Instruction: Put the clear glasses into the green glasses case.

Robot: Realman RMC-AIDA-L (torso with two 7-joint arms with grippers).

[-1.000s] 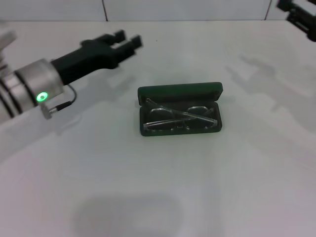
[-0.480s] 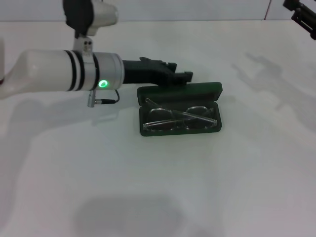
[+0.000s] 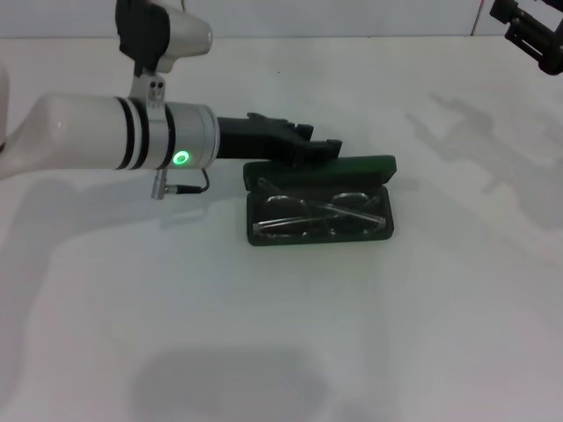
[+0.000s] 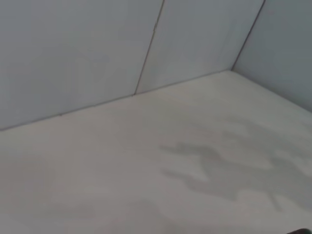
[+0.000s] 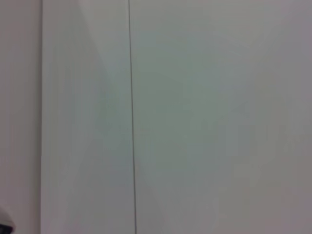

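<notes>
The green glasses case (image 3: 320, 232) lies open in the middle of the white table in the head view, its lid (image 3: 352, 169) standing up at the far side. The clear glasses (image 3: 318, 212) rest folded inside the case's tray. My left gripper (image 3: 318, 149) reaches in from the left, low over the table, and sits right behind the left half of the raised lid, at or against its back. My right gripper (image 3: 526, 28) hangs high at the far right corner, well away from the case. Neither wrist view shows the case or the glasses.
The white table (image 3: 369, 334) spreads around the case, with a pale wall behind it. The left wrist view shows only bare table (image 4: 146, 161) and wall panels (image 4: 97, 44); the right wrist view shows only wall panels (image 5: 195, 117).
My left arm has swung in from the far left to the back of the case's lid. The lid now sits a little lower and the case has shifted slightly toward me.
</notes>
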